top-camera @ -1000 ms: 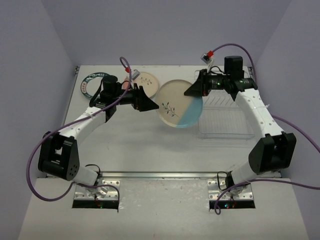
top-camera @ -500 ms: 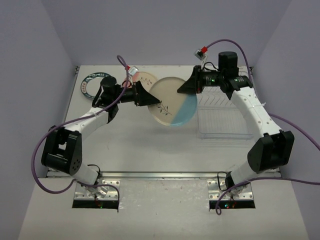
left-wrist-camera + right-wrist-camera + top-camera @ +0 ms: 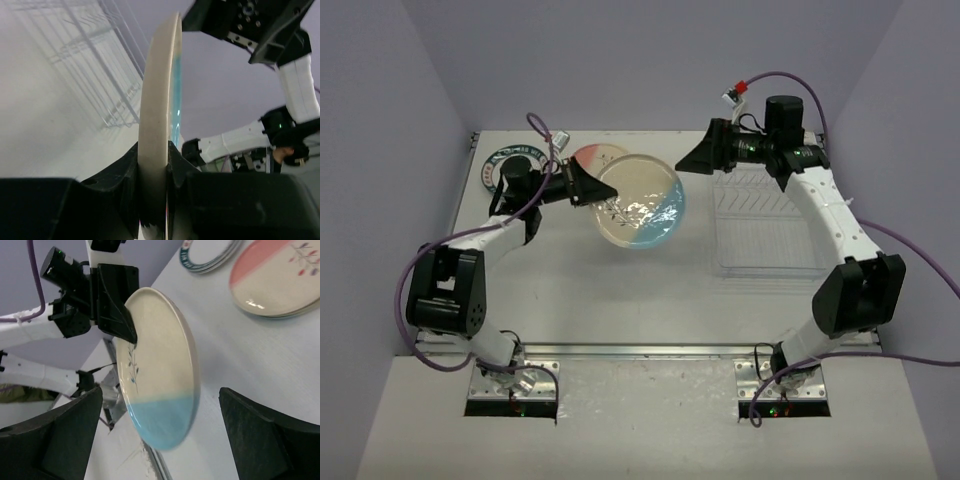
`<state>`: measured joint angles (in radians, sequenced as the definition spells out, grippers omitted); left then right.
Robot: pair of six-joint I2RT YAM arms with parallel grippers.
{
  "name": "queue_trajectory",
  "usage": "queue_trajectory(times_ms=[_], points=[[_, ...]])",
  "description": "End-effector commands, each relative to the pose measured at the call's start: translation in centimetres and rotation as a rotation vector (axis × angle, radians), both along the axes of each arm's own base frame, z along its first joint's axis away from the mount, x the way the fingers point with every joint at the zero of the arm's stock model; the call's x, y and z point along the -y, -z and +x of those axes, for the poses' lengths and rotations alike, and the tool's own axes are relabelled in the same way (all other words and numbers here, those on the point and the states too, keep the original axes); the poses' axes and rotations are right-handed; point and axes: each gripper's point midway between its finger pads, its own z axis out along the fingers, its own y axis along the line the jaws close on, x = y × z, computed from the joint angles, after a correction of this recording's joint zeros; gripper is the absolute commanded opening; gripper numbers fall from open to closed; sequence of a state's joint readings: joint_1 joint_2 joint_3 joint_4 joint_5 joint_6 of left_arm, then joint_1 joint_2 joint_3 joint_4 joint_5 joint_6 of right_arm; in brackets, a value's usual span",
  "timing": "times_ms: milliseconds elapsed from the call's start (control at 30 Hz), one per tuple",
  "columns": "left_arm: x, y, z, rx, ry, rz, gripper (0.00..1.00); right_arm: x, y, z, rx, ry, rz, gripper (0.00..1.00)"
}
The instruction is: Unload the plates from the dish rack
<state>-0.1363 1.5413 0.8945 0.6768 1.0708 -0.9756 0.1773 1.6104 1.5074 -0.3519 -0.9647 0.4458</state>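
The left end effector (image 3: 588, 189) is clenched on the rim of the cream and light blue plate (image 3: 640, 200). The left wrist view shows that plate edge-on, pinched between the two dark fingers (image 3: 122, 175), so its face is hidden there and its lowest part is cut off by the frame. From above, the plate stands tilted over the middle of the table (image 3: 620, 290), left of the dish rack (image 3: 770, 235) and apart from it. Whether its lower edge touches the table I cannot tell.

The right end effector (image 3: 692, 160) is released. Its fingers (image 3: 55, 440) stand wide at either side of the right wrist view, with the plate out ahead of them and not between them. That view shows the plate's face best: cream above with a small sprig pattern, blue below.

The dish rack lies on the right side of the table. Its see-through walls are hard to trace, only the thin wire dividers read clearly, and the right arm crosses its far end.

At the far left, a pinkish plate (image 3: 596, 152) lies flat, half hidden behind the held plate. Beside it is a green-rimmed plate (image 3: 492, 170), which the left arm partly covers. In the right wrist view both are cut off by the frame's edge.
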Motion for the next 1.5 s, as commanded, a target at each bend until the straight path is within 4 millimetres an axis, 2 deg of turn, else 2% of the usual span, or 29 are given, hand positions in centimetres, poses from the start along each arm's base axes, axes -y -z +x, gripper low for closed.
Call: queue_trajectory(times_ms=[0,100,133,167,200,267,333,533,600,733,867,1033,1333,1467], points=[[-4.7,-1.2,5.8,-0.027,-0.213,-0.061,0.00,4.1,-1.1,3.0,-0.001,0.197,-0.011,0.99],[-7.9,-0.4,9.5,-0.060,-0.331,-0.071,0.00,8.3,-0.3,3.8,-0.023,0.313,-0.039,0.99],[-8.4,-0.6,10.3,-0.049,-0.349,-0.069,0.00,9.6,0.1,4.0,-0.027,0.340,-0.048,0.99],[-8.8,-0.2,11.0,-0.045,-0.370,-0.057,0.00,10.0,0.4,3.9,-0.033,0.347,-0.054,0.99],[-9.4,1.0,12.5,-0.058,-0.396,-0.034,0.00,11.1,0.7,3.7,-0.042,0.366,-0.068,0.99],[-10.2,1.4,14.7,-0.032,-0.429,-0.009,0.00,12.9,1.1,3.0,-0.046,0.395,-0.096,0.99],[-10.9,2.7,16.3,-0.049,-0.454,-0.005,0.00,13.6,1.7,2.5,-0.052,0.408,-0.111,0.99],[-13.2,3.2,21.3,-0.021,-0.544,-0.025,0.00,14.8,2.0,0.4,-0.030,0.436,-0.166,0.99],[-14.0,4.0,22.7,-0.023,-0.573,-0.017,0.00,15.0,2.1,-0.1,-0.021,0.440,-0.188,0.99],[-14.6,4.8,24.6,-0.023,-0.593,-0.009,0.00,15.4,2.2,-0.7,-0.003,0.445,-0.233,0.99],[-14.9,5.5,25.7,-0.027,-0.601,-0.008,0.00,15.5,2.5,-1.2,-0.008,0.439,-0.251,0.99],[-15.1,7.7,26.3,-0.061,-0.603,0.020,0.00,15.6,3.2,-1.3,-0.016,0.432,-0.269,0.99],[-14.0,12.4,24.7,-0.160,-0.569,0.147,0.00,15.3,3.7,-0.6,-0.039,0.413,-0.250,0.99],[-13.7,14.6,24.7,-0.190,-0.583,0.301,0.21,15.1,3.3,-0.2,-0.042,0.412,-0.223,0.99]])
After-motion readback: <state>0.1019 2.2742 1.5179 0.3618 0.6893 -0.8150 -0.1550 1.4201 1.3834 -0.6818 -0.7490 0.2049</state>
